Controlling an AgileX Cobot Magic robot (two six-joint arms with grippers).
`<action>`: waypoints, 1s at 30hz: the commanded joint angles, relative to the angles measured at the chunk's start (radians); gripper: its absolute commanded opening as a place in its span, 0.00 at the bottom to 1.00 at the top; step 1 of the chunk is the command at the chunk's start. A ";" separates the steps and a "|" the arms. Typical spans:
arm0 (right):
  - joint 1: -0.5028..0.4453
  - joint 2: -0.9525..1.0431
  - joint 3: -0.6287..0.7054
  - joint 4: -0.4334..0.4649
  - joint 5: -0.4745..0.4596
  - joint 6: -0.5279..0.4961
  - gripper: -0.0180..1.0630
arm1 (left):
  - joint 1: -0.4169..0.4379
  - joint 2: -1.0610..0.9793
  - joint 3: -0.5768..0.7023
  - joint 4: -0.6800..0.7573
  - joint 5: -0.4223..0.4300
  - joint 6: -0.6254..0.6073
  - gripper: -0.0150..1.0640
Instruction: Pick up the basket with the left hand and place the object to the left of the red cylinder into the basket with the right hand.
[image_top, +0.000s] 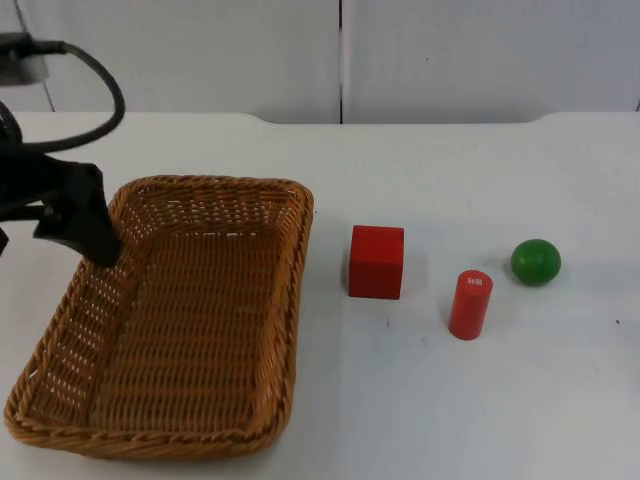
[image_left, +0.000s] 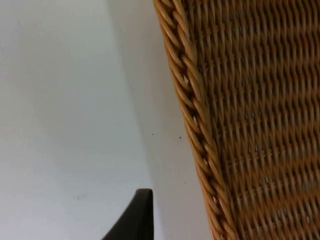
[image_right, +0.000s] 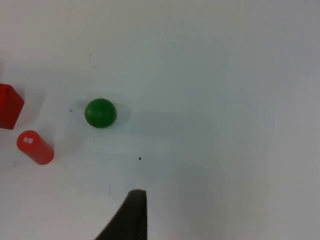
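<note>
The white surface (image_top: 480, 400) runs back to a grey partition wall (image_top: 450, 55). On its left part lies the wicker basket (image_top: 170, 420), rectangular and tan, with its braided rim (image_left: 192, 100) and woven wall seen close in the left wrist view. The left arm comes in from the far left edge of the top view, and its left pincer (image_top: 95, 235) is down at the basket's far left rim; its dark tip is just beside the rim there, but I cannot tell whether the fingers are parted or closed. In the left wrist view a black fingertip (image_left: 135, 217) stands over bare surface just beside the rim, apart from it.

To the right of the basket, with an open strip of surface between, sits the red cube (image_top: 377, 261). It is the object to the left of the red cylinder (image_top: 470, 305), which stands upright near it and a little nearer the front edge. The green ball (image_top: 535, 261) lies just beyond the cylinder to the right. The three are apart from one another, none touching.

The right wrist view looks down on the ball (image_right: 100, 112), the cylinder (image_right: 34, 147) and a part of the cube (image_right: 10, 106), with one dark fingertip (image_right: 130, 217) of the right pincer over bare surface near the ball; whether this pincer is open cannot be told. Wide free surface lies to the right of the ball and in front of all three pieces.
</note>
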 joint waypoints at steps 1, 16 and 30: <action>0.001 -0.003 -0.007 -0.006 -0.008 -0.004 0.99 | -0.004 0.039 -0.019 -0.032 -0.015 0.022 0.99; 0.001 -0.003 -0.003 -0.003 0.002 -0.004 0.99 | 0.089 0.259 -0.148 -0.159 0.046 0.160 0.99; 0.001 -0.003 -0.003 -0.003 0.004 -0.004 0.99 | 0.086 0.399 -0.204 -0.230 0.040 0.214 0.99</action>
